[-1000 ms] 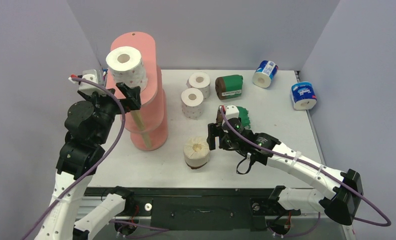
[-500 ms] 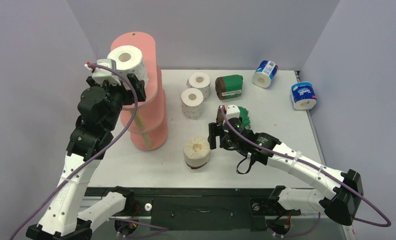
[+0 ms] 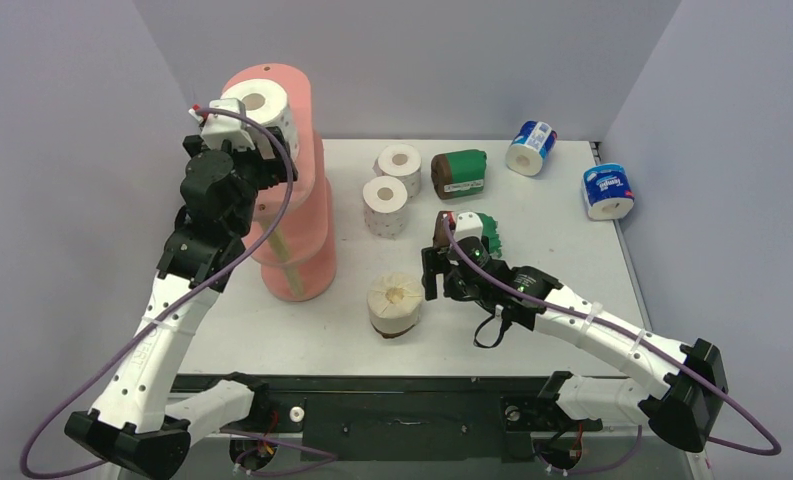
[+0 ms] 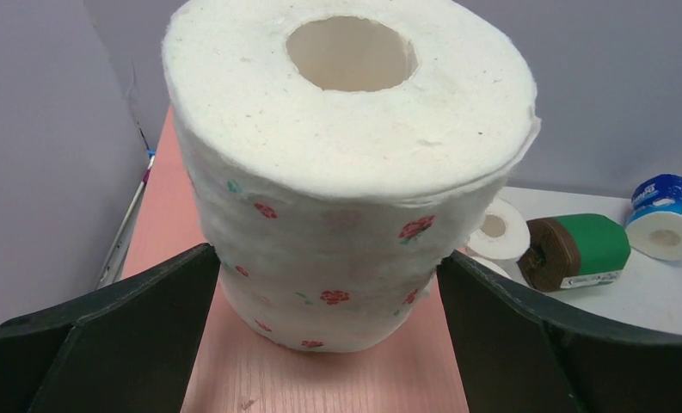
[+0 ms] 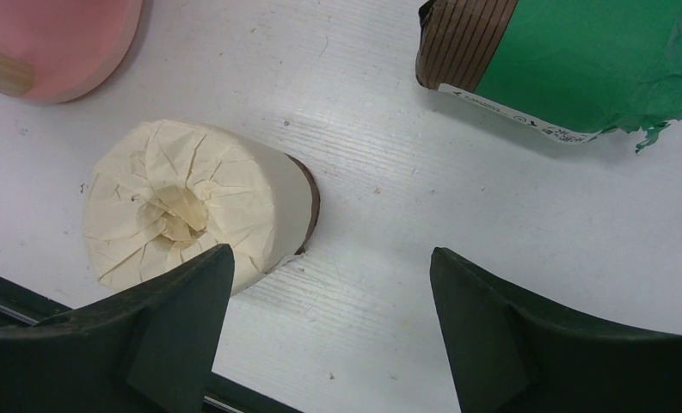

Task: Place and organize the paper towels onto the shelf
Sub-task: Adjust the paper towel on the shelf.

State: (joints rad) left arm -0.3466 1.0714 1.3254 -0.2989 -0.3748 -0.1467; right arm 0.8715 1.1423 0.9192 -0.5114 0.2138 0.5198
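**Dotted roll at the top board of the shelf**

The left fingers (image 4: 139,335), dark and wedge-shaped, are pressed to both sides of a white dotted roll (image 4: 346,172), which is grasped upright with its hollow core facing up. The paper is soft and fuzzy, printed with small red flowers. The roll's base is set at the top board (image 4: 234,370) of the shelf (image 3: 302,230), smooth salmon-pink with rounded ends. Whether the roll rests fully there cannot be told. A pale wooden post (image 3: 284,262) is seen between the lower boards.

The right fingers (image 5: 509,327) are spread apart with nothing grasped, held above the white tabletop (image 5: 389,189). Just beside one finger a cream roll (image 5: 182,206) is stood on end, wrapped in crinkled paper gathered at its centre, brown at the foot. Further off a green-wrapped roll (image 5: 578,60) is laid on its side, wrapper torn at one edge, ribbed brown end showing.

Noted farther back:
- Two white rolls (image 3: 392,178), upright and close together.
- A second green roll (image 3: 462,172), on its side.
- Two blue-white rolls (image 3: 531,147), apart, toward the right wall.
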